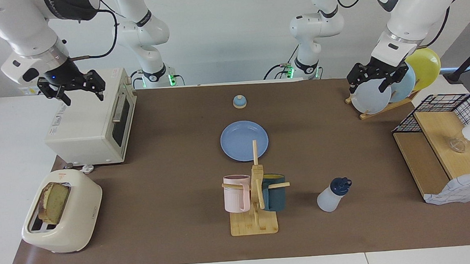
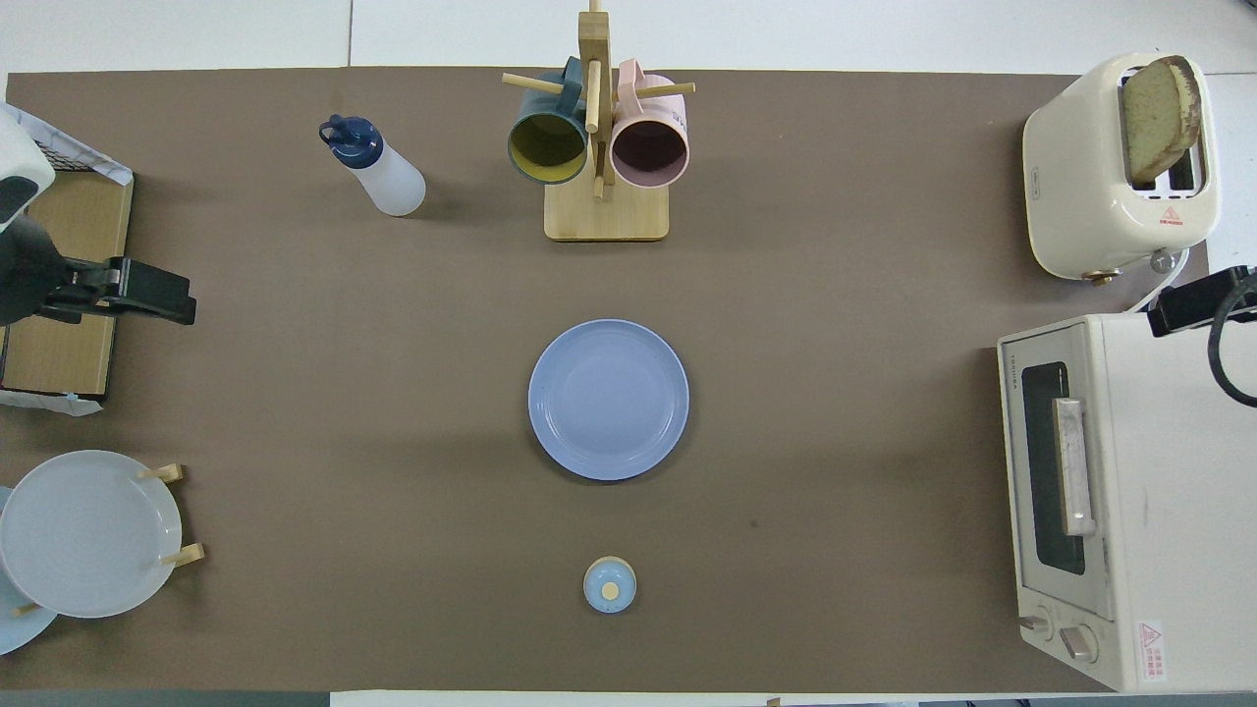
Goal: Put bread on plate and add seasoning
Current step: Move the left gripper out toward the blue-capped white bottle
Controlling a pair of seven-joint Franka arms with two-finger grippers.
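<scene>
While both arms are waiting raised, facing view is showing right end effector [image 1: 79,88] hanging spread over oven [image 1: 91,119], left end effector [image 1: 371,78] hanging spread over plate rack [image 1: 382,106]. Bread [image 1: 54,202] is sticking up in toaster [image 1: 62,211]. Overhead view: plate [image 2: 609,400] is lying mid-bench, bare; seasoning [image 2: 378,169] is standing nearer to robots than plate, in line with it.

Two glossy white jointed arms, black bands, looping black cables, green base lights, black end effectors
</scene>
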